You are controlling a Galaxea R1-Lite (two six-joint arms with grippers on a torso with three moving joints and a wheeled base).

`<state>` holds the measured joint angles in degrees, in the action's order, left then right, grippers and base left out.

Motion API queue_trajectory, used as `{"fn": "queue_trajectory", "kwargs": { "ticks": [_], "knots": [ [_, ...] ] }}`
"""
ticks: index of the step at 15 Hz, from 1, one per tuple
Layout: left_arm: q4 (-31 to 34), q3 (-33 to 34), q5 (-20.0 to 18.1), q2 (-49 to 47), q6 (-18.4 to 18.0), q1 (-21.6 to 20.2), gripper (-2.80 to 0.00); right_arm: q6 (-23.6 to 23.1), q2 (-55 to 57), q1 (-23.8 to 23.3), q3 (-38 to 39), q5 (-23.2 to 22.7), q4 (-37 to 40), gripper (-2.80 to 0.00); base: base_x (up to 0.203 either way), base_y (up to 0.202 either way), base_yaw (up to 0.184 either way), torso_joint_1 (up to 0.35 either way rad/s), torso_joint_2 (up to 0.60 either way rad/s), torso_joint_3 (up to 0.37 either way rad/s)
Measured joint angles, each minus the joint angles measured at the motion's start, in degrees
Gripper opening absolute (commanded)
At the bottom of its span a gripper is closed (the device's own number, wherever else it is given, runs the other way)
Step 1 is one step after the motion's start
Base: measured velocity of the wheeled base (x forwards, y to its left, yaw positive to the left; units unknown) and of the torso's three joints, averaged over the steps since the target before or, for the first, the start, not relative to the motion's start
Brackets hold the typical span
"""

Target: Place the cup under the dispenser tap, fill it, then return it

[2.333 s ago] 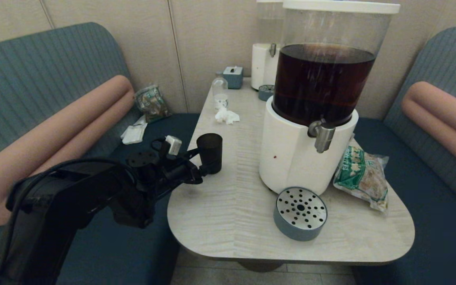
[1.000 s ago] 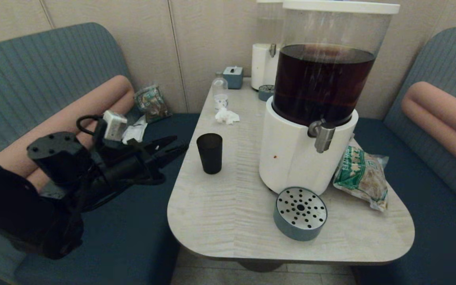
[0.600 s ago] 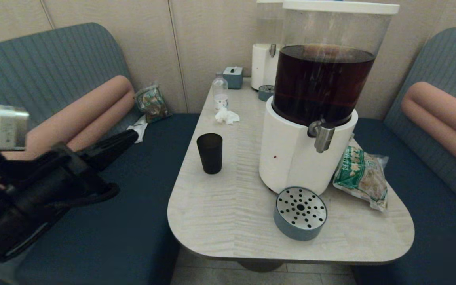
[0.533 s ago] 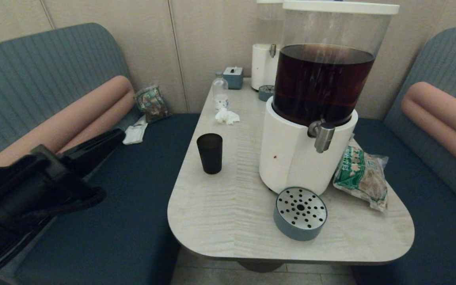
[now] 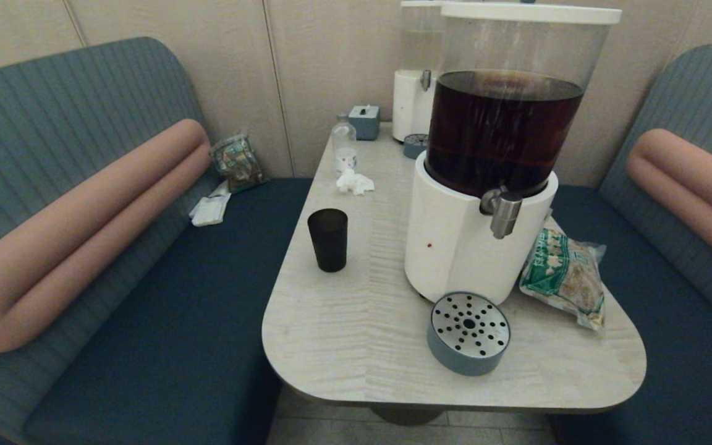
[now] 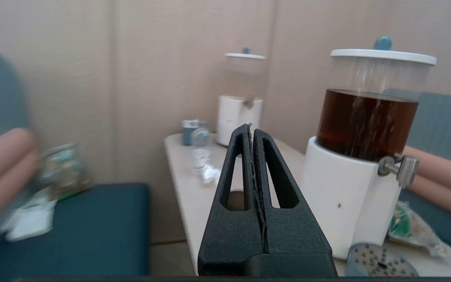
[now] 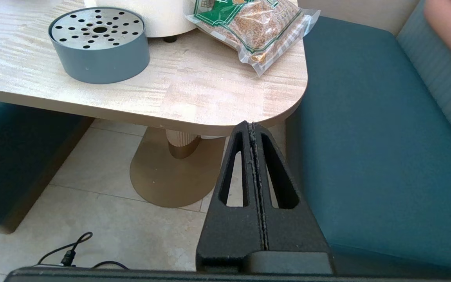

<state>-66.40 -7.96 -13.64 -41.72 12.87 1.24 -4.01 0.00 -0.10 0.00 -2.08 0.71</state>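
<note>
The smoky-black cup (image 5: 327, 238) stands upright on the table's left side, apart from the big dispenser (image 5: 486, 185) with dark brown liquid. The silver dispenser tap (image 5: 503, 210) juts from the white base above the round drip tray (image 5: 468, 332). Neither arm shows in the head view. My left gripper (image 6: 251, 127) is shut and empty, well back from the table over the left bench; its fingers hide most of the cup (image 6: 236, 200), and the tap (image 6: 401, 169) shows beyond. My right gripper (image 7: 251, 125) is shut and empty, low below the table's front right corner.
A green snack bag (image 5: 566, 275) lies right of the dispenser. A clear bottle (image 5: 343, 144), crumpled tissue (image 5: 354, 182), a small blue box (image 5: 364, 120) and a second, clear-liquid dispenser (image 5: 415, 93) stand at the back. Blue benches (image 5: 164, 321) flank the table (image 5: 356, 334).
My left gripper let go of the cup, drew back to the left and out of the head view, and closed. The cup stays standing where it was set.
</note>
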Motion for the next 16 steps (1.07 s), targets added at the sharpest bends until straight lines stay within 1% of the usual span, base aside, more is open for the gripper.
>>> {"fn": "queue_trajectory", "kwargs": {
  "ticks": [2, 4, 6, 7, 8, 9, 10, 12, 14, 16],
  "knots": [
    [11.45, -0.22, 0.24, 9.42, 0.10, -1.22, -2.80, 0.00, 0.00, 0.00, 0.00, 0.00, 0.00, -2.80, 0.000, 0.000, 0.000, 0.000, 0.00, 0.000],
    [24.92, -0.91, 0.34, 19.02, -0.06, -1.86, -2.80, 0.01, 0.00, 0.00, 0.00, 0.00, 0.00, -2.80, 0.000, 0.000, 0.000, 0.000, 0.00, 0.000],
    [37.74, -0.34, 0.74, 27.23, -1.56, -2.08, -2.80, 0.00, 0.00, 0.00, 0.00, 0.01, -0.01, -2.80, 0.000, 0.000, 0.000, 0.000, 0.00, 0.000],
    [41.87, 1.16, 1.03, 29.83, -2.90, -2.14, -2.80, 0.00, 0.00, 0.00, 0.00, 0.00, -0.01, -2.80, 0.000, 0.000, 0.000, 0.000, 0.00, 0.000],
    [44.10, 2.98, 1.33, 31.76, -5.01, -2.14, -2.80, 0.02, 0.00, 0.00, 0.00, 0.00, 0.00, -2.80, 0.000, 0.000, 0.000, 0.000, 0.00, 0.000],
    [44.54, 4.79, 1.46, 33.53, -7.24, -2.14, -2.80, 0.00, 0.00, 0.00, 0.00, 0.00, -0.02, -2.80, 0.000, 0.000, 0.000, 0.000, 0.00, 0.000],
    [45.16, 6.31, 1.47, 35.21, -8.58, -2.14, -2.80, 0.00, 0.00, 0.00, 0.00, 0.00, -0.02, -2.80, 0.000, 0.000, 0.000, 0.000, 0.00, 0.000],
    [46.65, 7.56, 1.60, 38.90, -8.82, -2.12, -2.80, 0.00, 0.00, 0.00, 0.00, 0.00, 0.00, -2.80, 0.000, 0.000, 0.000, 0.000, 0.00, 0.000],
    [47.84, 7.75, 2.05, 40.62, -9.43, -2.08, -2.80, 0.00, 0.00, 0.00, 0.00, 0.01, 0.00, -2.80, 0.000, 0.000, 0.000, 0.000, 0.00, 0.000],
    [51.21, 7.91, 3.07, 41.42, -10.00, -2.08, -2.80, 0.00, 0.00, 0.00, 0.00, 0.00, 0.00, -2.80, 0.000, 0.000, 0.000, 0.000, 0.00, 0.000]
  ]
}}
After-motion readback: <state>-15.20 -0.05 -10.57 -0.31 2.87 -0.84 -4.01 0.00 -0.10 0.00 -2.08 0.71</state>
